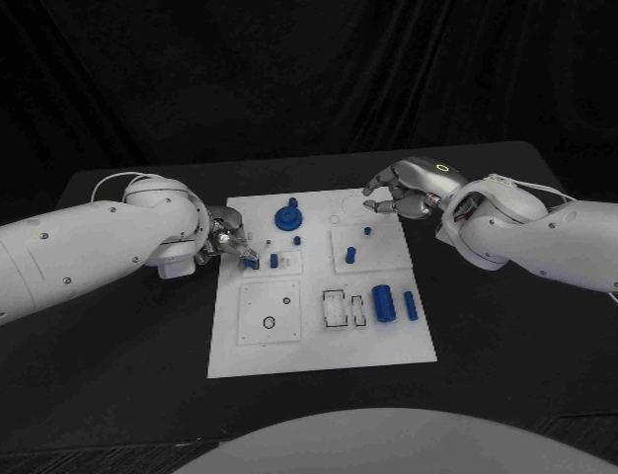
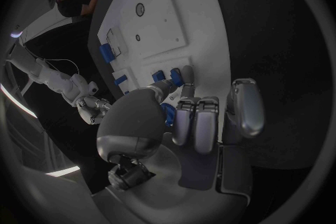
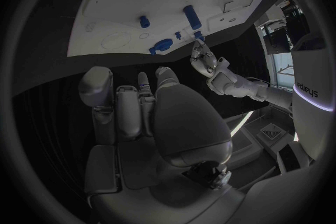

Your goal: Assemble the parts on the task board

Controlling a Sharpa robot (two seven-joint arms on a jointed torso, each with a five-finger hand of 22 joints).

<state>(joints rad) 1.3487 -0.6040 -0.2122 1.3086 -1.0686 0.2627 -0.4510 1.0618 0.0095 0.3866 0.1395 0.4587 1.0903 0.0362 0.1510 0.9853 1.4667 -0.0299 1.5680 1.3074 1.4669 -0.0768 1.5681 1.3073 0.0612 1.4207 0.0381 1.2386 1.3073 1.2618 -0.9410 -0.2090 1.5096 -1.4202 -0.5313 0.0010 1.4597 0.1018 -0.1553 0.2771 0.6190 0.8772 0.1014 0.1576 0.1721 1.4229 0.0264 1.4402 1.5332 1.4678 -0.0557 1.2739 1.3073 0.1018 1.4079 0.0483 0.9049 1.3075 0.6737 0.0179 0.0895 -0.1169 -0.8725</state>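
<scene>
Blue small part [image 1: 251, 262] is being fingered by the left hand [image 1: 228, 240] at the board [image 1: 324, 351], grasp unclear; seating it is judged next, while the right hand [image 1: 402, 190] is held curled, empty.

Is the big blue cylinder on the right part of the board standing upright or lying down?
Lying down. In the head view the big blue cylinder shows its long side flat on the task board.

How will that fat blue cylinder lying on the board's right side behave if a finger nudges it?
The blue cylinder lies on its round side on the flat task board, so it would probably roll sideways. It looks like rigid plastic, likely light and stiff, perhaps slippery for fingers.
</scene>
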